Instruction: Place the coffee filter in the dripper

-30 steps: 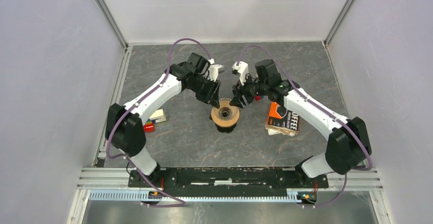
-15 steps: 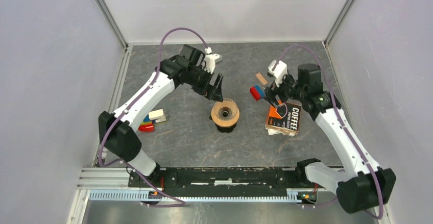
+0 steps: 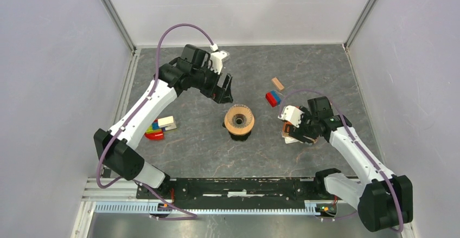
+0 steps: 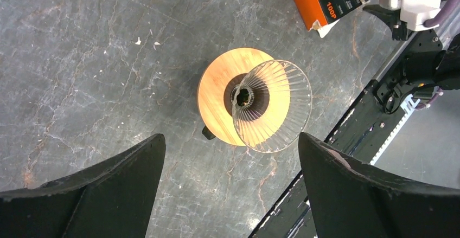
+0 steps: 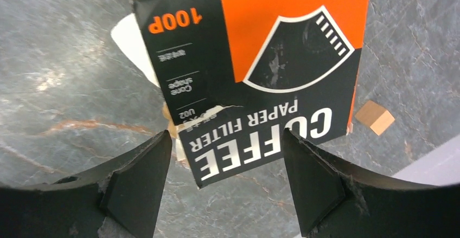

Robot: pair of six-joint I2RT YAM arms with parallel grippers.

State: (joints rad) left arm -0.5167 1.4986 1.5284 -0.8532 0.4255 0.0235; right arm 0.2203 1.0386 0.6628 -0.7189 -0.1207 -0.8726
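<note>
Left gripper gapes over grey marbled table, pale walls around

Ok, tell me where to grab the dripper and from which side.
Probably the wooden collar, pinched across its outer edge from straight above. The dripper stands upright and the ring lies flat and round. The ribbed glass cone flares, so it would likely slip.

The left arm and right arm wear white shells between chunky black joints. A purple cable loops along each to a white camera block. The fingers are matte black wedges.
</note>
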